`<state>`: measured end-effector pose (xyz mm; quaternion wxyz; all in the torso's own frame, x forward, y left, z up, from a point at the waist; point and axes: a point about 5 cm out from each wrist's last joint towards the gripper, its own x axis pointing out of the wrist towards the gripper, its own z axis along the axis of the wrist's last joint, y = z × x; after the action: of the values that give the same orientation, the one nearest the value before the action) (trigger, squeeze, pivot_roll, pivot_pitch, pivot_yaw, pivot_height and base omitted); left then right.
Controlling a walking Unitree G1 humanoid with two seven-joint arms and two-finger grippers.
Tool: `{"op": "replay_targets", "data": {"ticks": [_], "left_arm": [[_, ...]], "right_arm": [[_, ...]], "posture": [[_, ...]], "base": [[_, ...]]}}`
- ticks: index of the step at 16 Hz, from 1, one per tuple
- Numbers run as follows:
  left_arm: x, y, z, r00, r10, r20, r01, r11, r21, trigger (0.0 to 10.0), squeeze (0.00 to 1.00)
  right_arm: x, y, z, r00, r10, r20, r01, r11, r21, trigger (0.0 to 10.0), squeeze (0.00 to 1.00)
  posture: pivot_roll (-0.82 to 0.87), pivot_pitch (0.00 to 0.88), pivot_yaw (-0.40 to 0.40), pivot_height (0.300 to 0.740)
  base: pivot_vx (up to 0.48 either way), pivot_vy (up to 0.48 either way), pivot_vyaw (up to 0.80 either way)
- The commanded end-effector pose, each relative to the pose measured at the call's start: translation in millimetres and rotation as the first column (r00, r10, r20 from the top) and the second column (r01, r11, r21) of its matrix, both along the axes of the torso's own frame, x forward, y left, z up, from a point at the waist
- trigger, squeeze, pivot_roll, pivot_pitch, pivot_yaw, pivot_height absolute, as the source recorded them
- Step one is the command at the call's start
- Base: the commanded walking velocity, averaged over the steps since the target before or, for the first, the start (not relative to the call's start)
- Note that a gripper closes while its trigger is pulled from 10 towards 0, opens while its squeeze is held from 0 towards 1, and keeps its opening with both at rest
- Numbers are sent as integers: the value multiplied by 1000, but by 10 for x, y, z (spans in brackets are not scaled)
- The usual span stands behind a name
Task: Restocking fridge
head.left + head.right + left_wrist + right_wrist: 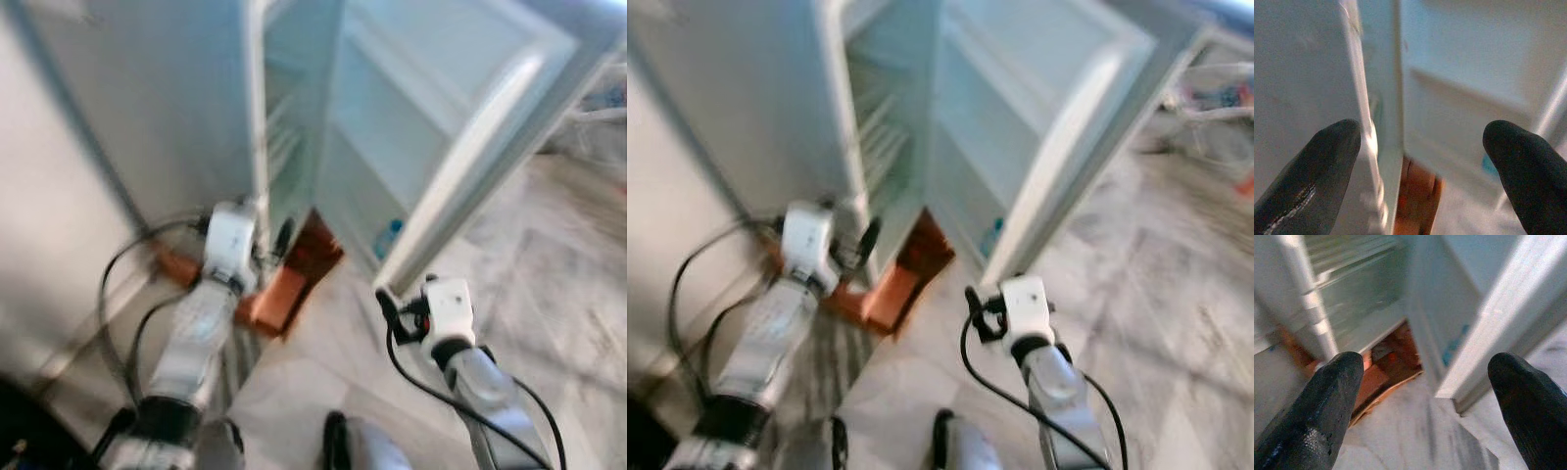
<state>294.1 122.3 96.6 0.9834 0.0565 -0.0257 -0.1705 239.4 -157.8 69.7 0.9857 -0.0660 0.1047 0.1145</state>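
Note:
A white fridge point(167, 117) stands before me with its door point(460, 127) swung open to the right. Wire shelves point(884, 137) show inside. A small blue item point(388, 235) sits low in the door's inner rack. My left gripper point(276, 233) is raised at the fridge body's front edge, near its bottom corner. It is open, and its fingers point(1327, 166) hold nothing. My right gripper point(385, 299) is lower, just below the door's bottom corner. It is also open, with its fingers point(1327, 401) wide apart and nothing between them. The head views are blurred.
A brown wooden base point(294, 279) lies under the fridge and sticks out at the front. Pale marbled floor point(549, 264) spreads to the right. A light wall point(49, 225) runs along the left. Some clutter point(1215, 98) sits at the far right.

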Motion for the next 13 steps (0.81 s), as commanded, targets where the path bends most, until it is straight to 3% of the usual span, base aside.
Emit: {"op": "replay_targets", "data": {"ticks": [1,6,7,11,13], "left_arm": [[-79,-67,59,997,-53,51,50,997,60,10000,0],[-182,24,15,1000,-20,16,19,998,67,10000,0],[-170,3,30,1000,-23,18,22,998,62,10000,0],[-246,-107,0,998,-57,-2,57,997,58,10000,0],[-240,-133,-6,998,-59,-7,60,997,57,10000,0]], "right_arm": [[-18,-59,-59,999,-28,-16,27,1000,-12,10000,0],[25,-40,-42,999,-31,5,31,999,-8,10000,0],[37,-34,-40,999,-36,10,36,999,-8,10000,0],[31,-2,-55,999,-33,8,33,999,-2,10000,0],[39,10,-52,999,-30,13,30,1000,-3,10000,0]], "posture": [[109,160,-90,740],[108,153,-85,740],[108,153,-85,740],[107,155,-80,740],[105,158,-79,740]], "base": [[266,-356,-800],[326,-349,-104],[352,-322,0],[349,-325,-800],[386,-279,0]]}}
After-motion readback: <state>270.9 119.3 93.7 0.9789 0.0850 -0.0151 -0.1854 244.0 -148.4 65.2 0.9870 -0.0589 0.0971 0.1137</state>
